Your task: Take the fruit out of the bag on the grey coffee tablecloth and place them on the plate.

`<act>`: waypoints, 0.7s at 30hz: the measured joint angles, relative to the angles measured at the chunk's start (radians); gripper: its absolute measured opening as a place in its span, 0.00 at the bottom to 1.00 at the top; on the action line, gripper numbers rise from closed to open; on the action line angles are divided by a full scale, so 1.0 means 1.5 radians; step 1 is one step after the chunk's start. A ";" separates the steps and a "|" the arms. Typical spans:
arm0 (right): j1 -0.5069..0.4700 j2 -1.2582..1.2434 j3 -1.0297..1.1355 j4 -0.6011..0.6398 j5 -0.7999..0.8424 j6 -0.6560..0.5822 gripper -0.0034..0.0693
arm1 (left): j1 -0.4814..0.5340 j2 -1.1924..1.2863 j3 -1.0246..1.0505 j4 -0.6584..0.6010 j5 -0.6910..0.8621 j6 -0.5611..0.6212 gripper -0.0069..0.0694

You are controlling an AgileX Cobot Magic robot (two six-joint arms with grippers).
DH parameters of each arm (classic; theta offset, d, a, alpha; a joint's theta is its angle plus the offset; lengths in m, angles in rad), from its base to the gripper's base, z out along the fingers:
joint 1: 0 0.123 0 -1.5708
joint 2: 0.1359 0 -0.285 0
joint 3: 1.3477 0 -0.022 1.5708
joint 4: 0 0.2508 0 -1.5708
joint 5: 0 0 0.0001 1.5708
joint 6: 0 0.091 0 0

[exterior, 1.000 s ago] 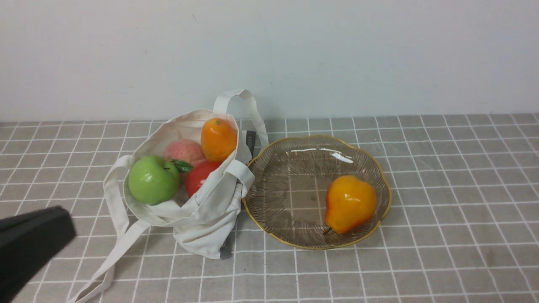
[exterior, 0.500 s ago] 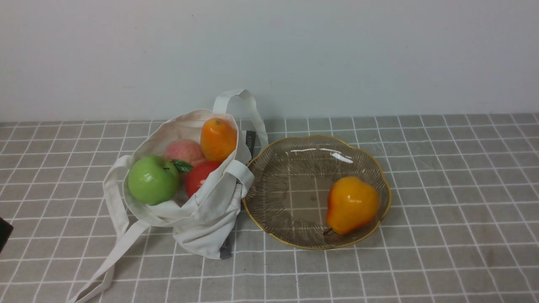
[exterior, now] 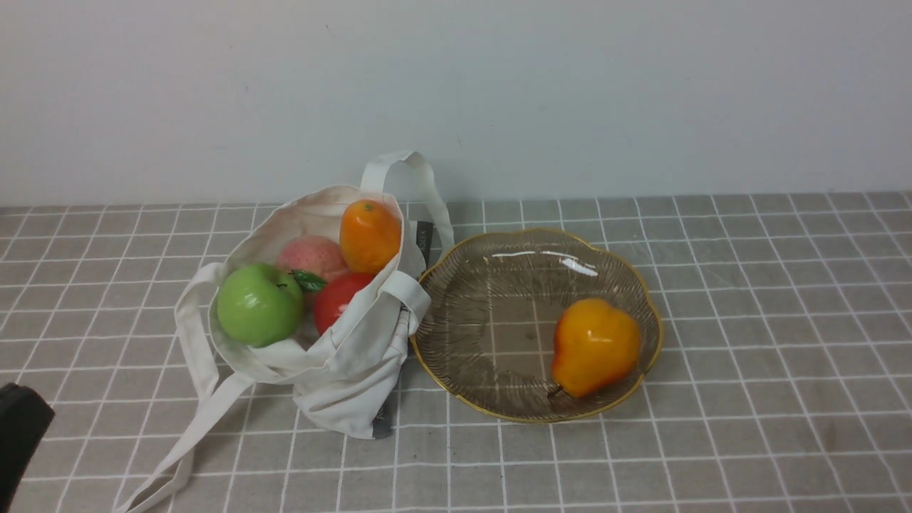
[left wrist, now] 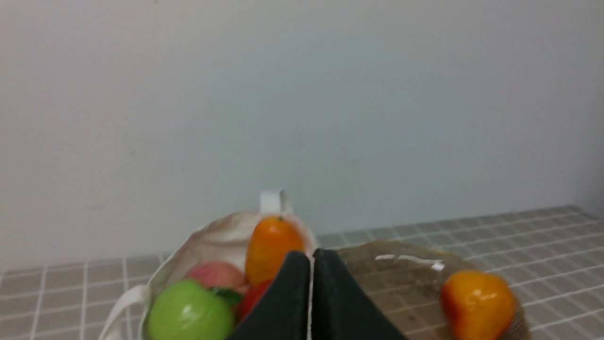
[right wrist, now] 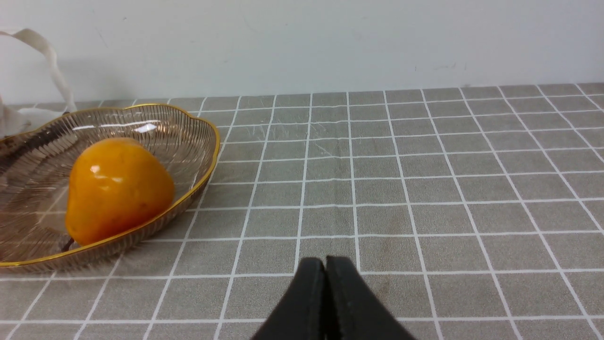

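Note:
The off-white canvas bag [exterior: 349,370] lies open on the grey checked tablecloth [exterior: 748,399]. Inside it are a green apple [exterior: 258,304], a pinkish peach [exterior: 312,256], an orange tangerine [exterior: 369,235] and a red round fruit [exterior: 338,299]. The orange-yellow pear [exterior: 593,346] lies in the ribbed glass plate [exterior: 491,285] to the bag's right. My left gripper [left wrist: 311,257] is shut and empty, near the front left edge [exterior: 18,434], well short of the bag. My right gripper [right wrist: 325,262] is shut and empty, low over bare cloth to the right of the plate [right wrist: 198,127].
A plain pale wall [exterior: 570,92] stands right behind the cloth. The bag's long strap handles [exterior: 192,434] trail toward the front left; another strap [exterior: 406,171] loops up at the back. Bare cloth lies to the right of the plate.
My left arm drew back from the lower left almost out of the front view, then came in a little again. The pear rocked slightly in the plate. The bag is unmoved.

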 joint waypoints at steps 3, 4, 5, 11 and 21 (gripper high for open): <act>0.000 0.000 0.000 0.000 0.000 0.000 0.03 | 0.014 -0.016 0.049 0.133 0.000 -0.103 0.08; 0.000 0.000 0.000 0.000 0.000 0.000 0.03 | 0.023 -0.026 0.071 0.191 0.000 -0.165 0.08; 0.000 0.000 0.000 0.000 0.000 0.000 0.03 | 0.028 -0.033 0.083 0.236 0.001 -0.209 0.08; 0.000 0.000 0.000 0.000 0.000 0.000 0.03 | 0.073 -0.050 0.178 0.418 0.010 -0.399 0.08; 0.000 0.000 0.000 0.000 0.000 0.000 0.03 | 0.077 -0.050 0.182 0.439 0.061 -0.383 0.08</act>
